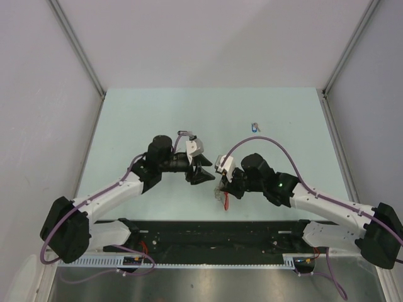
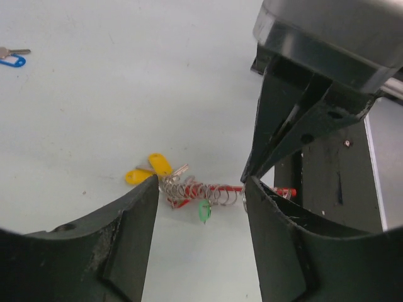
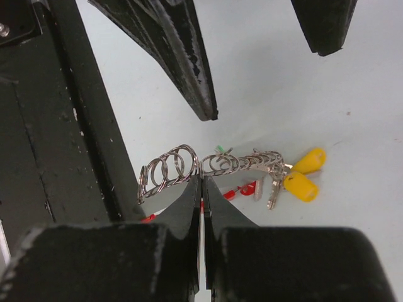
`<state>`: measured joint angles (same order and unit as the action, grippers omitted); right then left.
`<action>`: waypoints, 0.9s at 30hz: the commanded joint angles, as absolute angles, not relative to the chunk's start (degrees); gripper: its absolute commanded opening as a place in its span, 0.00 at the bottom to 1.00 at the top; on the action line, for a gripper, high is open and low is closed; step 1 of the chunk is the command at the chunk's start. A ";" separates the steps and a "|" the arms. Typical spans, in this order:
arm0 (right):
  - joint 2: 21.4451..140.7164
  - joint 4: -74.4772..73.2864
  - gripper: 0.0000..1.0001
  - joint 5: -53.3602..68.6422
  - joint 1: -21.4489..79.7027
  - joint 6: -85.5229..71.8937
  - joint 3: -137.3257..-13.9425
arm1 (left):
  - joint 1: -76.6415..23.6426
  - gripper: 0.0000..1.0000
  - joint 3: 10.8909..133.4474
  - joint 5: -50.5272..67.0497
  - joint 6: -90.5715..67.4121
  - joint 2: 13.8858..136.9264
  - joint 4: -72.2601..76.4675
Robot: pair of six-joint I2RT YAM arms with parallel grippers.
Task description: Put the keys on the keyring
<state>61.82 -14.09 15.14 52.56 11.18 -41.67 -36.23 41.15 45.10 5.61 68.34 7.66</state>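
a: count of the task's things?
b: one keyring [image 3: 208, 165] is recorded, a coil of wire loops with a red band [image 3: 243, 190]. two yellow tags [image 3: 303, 174] and one green tag [image 2: 204, 210] are counted on it. the small silver keys in the cluster are too tangled to be counted. one blue-tagged key [image 2: 12, 58] is seen by itself.

a: where are they placed?
b: the keyring is found near the table's [image 1: 157, 113] near edge, just beside the black base rail [image 1: 214, 231], between the two grippers. its tagged end is held up off the table. the blue-tagged key is laid well apart, farther back and to the right.

a: arm poses?
b: both arms are bent at the elbow and reached inward, so the grippers are faced toward each other near the table's middle. the left gripper [image 2: 201, 182] is held facing the keyring, which is framed between its fingers.

a: jaws?
b: the left jaws are spread wide, and no contact with the coil is seen. the right gripper's [image 3: 201, 184] jaws are pressed together, with a loop of the coil pinched at their tips.
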 commanded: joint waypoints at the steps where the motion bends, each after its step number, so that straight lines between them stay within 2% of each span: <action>1: 60.99 -5.28 0.00 18.71 52.91 9.23 -37.89 | -37.53 0.61 33.50 41.76 -3.23 65.66 24.50; 9: 63.37 1.30 0.00 20.83 52.91 8.96 -32.79 | -38.58 0.62 24.88 42.01 -1.59 67.23 31.73; 19: 64.25 3.52 0.00 21.01 52.65 10.11 -30.85 | -40.60 0.63 24.96 44.12 8.25 69.61 26.64; 27: 64.51 3.25 0.00 21.09 52.47 10.55 -30.94 | -42.01 0.49 26.54 48.69 10.72 73.55 25.05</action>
